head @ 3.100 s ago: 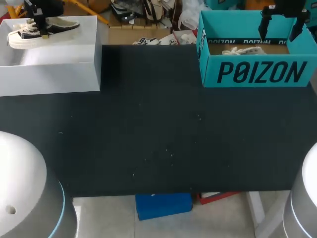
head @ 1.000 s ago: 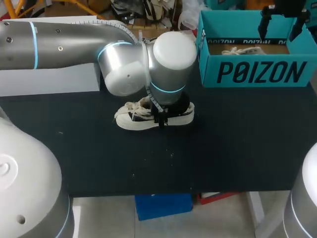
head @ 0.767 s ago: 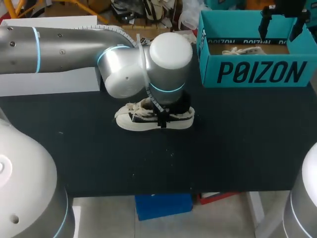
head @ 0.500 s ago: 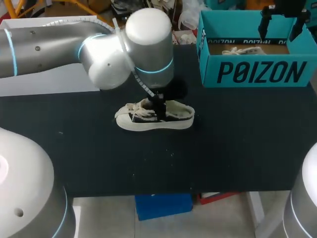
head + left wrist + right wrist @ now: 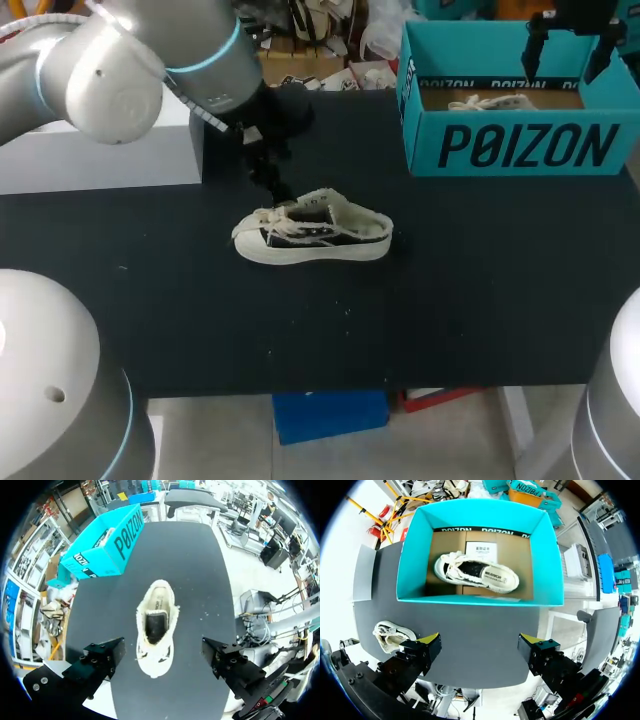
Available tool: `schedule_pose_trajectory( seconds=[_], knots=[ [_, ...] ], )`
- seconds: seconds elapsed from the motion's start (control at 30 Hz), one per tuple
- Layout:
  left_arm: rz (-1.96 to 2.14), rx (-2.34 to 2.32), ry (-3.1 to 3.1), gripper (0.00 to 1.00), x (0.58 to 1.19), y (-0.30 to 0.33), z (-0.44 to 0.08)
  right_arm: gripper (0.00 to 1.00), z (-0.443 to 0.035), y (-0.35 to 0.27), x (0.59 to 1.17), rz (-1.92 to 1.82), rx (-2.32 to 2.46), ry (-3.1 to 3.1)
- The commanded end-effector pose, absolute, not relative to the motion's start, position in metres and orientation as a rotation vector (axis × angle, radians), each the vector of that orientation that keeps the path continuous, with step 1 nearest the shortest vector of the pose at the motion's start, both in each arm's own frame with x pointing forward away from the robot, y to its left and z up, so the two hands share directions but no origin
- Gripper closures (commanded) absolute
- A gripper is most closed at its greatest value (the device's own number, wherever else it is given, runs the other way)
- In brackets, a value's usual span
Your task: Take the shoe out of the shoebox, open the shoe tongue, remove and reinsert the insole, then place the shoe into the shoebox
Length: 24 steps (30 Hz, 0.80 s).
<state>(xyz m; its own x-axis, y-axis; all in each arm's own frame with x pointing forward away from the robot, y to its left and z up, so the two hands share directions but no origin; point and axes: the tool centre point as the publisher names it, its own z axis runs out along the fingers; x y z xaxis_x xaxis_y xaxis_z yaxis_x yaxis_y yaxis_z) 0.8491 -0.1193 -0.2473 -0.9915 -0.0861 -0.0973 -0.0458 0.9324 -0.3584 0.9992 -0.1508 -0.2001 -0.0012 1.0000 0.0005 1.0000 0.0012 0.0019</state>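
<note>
Shoe (image 5: 312,238) sits upright mid-table, out of the white box at far left, so step one looks done. Left gripper (image 5: 162,647) hangs above it, fingers wide, empty. Right gripper (image 5: 479,641) over the teal box, also wide. Tongue, insole and re-boxing left to do.

We see the shoe (image 5: 312,238) on the desk (image 5: 480,290) with a black upper and cream sole, laces and frayed collar. The desk is matte black, flecked with pale specks. The shoebox (image 5: 520,145) is teal with black lettering and a brown floor; the second shoe (image 5: 476,572) in it is cream and black. Our left arm (image 5: 120,70) is silver-grey with a light blue ring.
</note>
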Motion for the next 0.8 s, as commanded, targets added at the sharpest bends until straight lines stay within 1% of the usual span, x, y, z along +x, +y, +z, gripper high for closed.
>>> schedule_pose_trajectory(
  seconds=[0.03,0.73,0.8],
  knots=[
    [-1.206,0.066,2.823,0.0,0.8449,-0.0689,-0.2427,0.0,-0.1999,-0.1505,0.9996,0.001,2.22,2.222],
    [-1.206,0.066,2.823,0.0,0.8449,-0.0689,-0.2427,0.0,-0.1999,-0.1505,0.9996,0.001,2.22,2.222],
    [-1.246,-0.002,2.78,0.0,0.84,-0.0602,-0.2444,0.0,-0.1999,-0.1505,0.9996,0.001,2.22,2.222]
  ],
)
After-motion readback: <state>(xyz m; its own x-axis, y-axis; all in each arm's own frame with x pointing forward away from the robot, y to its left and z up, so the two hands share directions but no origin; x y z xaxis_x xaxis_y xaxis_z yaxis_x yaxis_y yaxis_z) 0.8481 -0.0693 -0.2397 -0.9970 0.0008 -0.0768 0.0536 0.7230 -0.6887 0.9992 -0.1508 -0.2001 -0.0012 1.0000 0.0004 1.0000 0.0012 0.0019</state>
